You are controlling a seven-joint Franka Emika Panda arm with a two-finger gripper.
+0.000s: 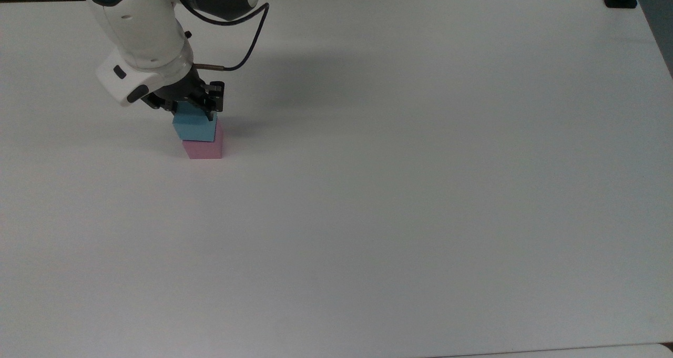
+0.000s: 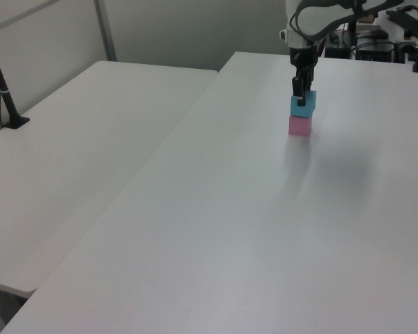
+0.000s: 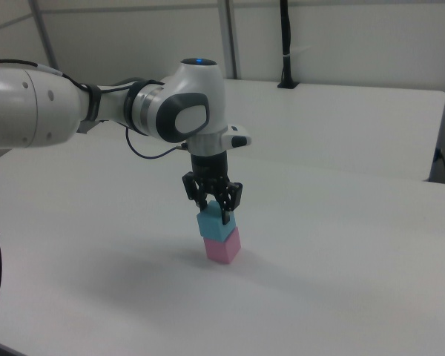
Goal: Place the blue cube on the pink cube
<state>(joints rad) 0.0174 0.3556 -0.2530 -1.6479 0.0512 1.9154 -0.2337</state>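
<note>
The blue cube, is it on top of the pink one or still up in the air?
On top. The blue cube rests on the pink cube, no gap, gripper holding it.
</note>
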